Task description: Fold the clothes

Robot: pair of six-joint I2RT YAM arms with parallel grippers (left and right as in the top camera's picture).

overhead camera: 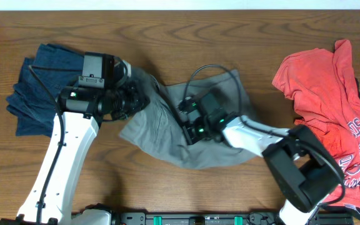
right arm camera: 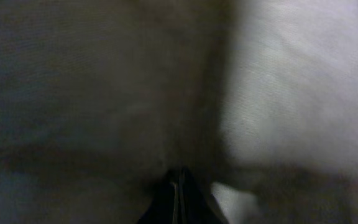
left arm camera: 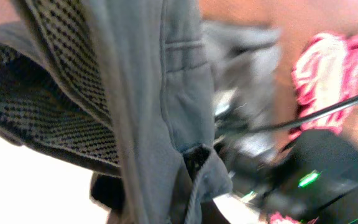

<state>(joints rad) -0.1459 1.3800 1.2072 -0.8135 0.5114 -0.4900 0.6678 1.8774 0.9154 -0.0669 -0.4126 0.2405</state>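
Note:
A pair of grey shorts [overhead camera: 186, 144] lies crumpled at the table's middle. My left gripper [overhead camera: 136, 100] is shut on the shorts' upper left edge, and the grey cloth with its mesh lining [left arm camera: 154, 112] hangs close before the left wrist camera. My right gripper [overhead camera: 189, 122] is pressed into the middle of the shorts with its fingers together on the grey cloth [right arm camera: 104, 93]. A folded blue garment [overhead camera: 39, 87] lies at the left. A red T-shirt [overhead camera: 330, 106] lies spread at the right.
The right arm's black cable [overhead camera: 214, 72] loops over the shorts. A black rail [overhead camera: 199, 219] runs along the table's front edge. Bare wood [overhead camera: 186, 37] shows along the back.

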